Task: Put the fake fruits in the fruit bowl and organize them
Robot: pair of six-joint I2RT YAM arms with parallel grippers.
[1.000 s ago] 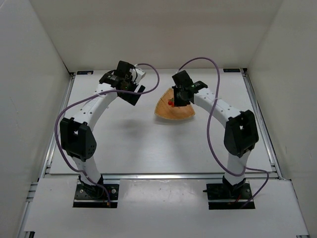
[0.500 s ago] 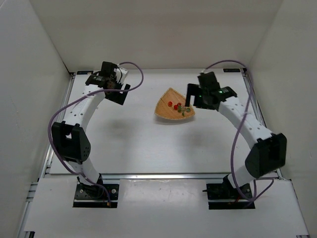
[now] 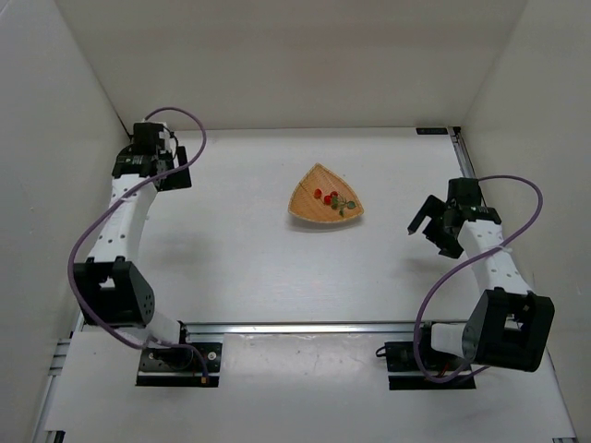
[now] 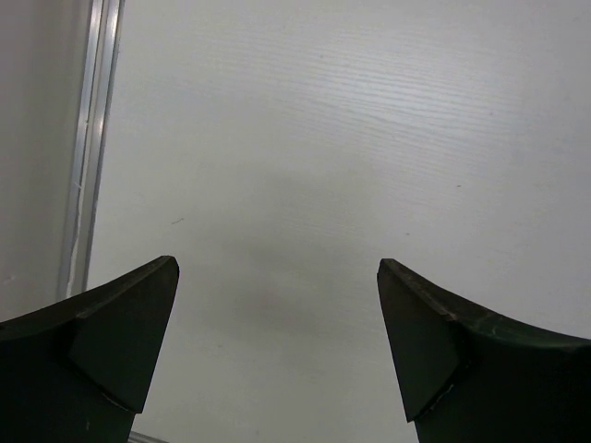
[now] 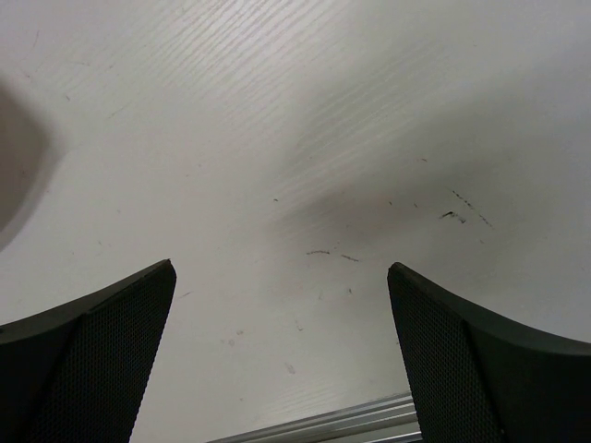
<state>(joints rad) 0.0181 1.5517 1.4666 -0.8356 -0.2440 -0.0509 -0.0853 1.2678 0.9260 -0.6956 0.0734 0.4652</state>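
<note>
The fruit bowl [image 3: 309,209], a tan woven rounded triangle, lies at the middle back of the table in the top view. The fake fruits lie inside it: small red berries [image 3: 319,194] and a red cluster with green leaves [image 3: 343,204]. My left gripper [image 3: 174,176] hangs open near the back left corner, far from the bowl. My right gripper [image 3: 432,236] hangs open to the right of the bowl, apart from it. The left wrist view shows open fingers [image 4: 120,341] over bare table with nothing between them. Bare table also lies between the open right fingers [image 5: 102,360].
White walls close in the table on three sides. An aluminium rail [image 3: 305,326] runs along the front edge, and others run along the sides [image 4: 88,166]. A rail [image 5: 323,426] lies just below my right gripper. Faint scuff marks [image 5: 452,217] dot the table there.
Both arms have pulled away from the bowl, the left to the back left corner, the right out to the right. The right gripper opened, and the fruit cluster now lies in the bowl.
</note>
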